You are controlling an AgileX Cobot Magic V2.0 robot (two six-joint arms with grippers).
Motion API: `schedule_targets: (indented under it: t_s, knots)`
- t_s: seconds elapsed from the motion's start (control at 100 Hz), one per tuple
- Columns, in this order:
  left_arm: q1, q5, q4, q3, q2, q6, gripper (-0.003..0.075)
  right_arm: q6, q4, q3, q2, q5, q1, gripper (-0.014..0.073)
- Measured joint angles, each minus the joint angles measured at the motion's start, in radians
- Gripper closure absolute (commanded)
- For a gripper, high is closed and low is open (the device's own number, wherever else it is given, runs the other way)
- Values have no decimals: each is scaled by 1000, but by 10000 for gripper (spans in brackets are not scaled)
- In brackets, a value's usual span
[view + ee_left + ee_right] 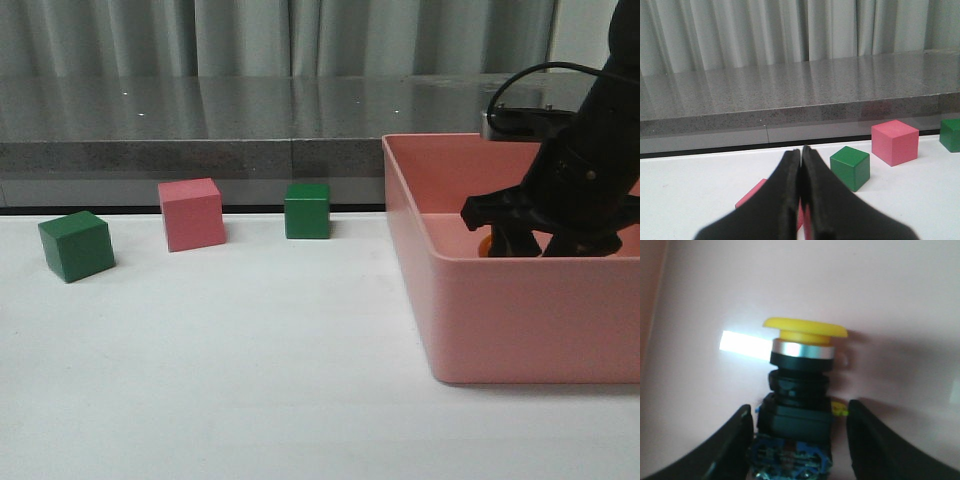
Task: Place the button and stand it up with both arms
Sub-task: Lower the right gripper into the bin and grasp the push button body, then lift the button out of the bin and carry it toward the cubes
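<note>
The button [802,375] lies on the floor of the pink bin [500,300], with its yellow cap, black body and blue base towards my wrist. My right gripper [800,407] has closed on the button and holds it between its fingers. In the front view the right gripper [520,245] is down inside the bin, and only an orange sliver of the button [484,245] shows beside it. My left gripper [801,150] is shut and empty, well above the white table; it is out of the front view.
On the white table [250,350] stand a green cube [76,245], a pink cube [191,213] and another green cube [307,210]. A flat pink piece [752,197] lies just behind the left fingers. A grey ledge [200,150] runs along the back.
</note>
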Motion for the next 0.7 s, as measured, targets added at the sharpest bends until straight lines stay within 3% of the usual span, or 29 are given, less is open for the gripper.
schedule_targets:
  t_s: [0.19,0.41,0.7]
  knots:
    - [0,0,0,0,0,0,739,0,0,-59,-43,122,0,430]
    - [0,0,0,0,0,0,739,-27,-2,-243,-162,275,32,435]
    - [0,0,0,0,0,0,739,-478,28,-446,-179,495,211,435]
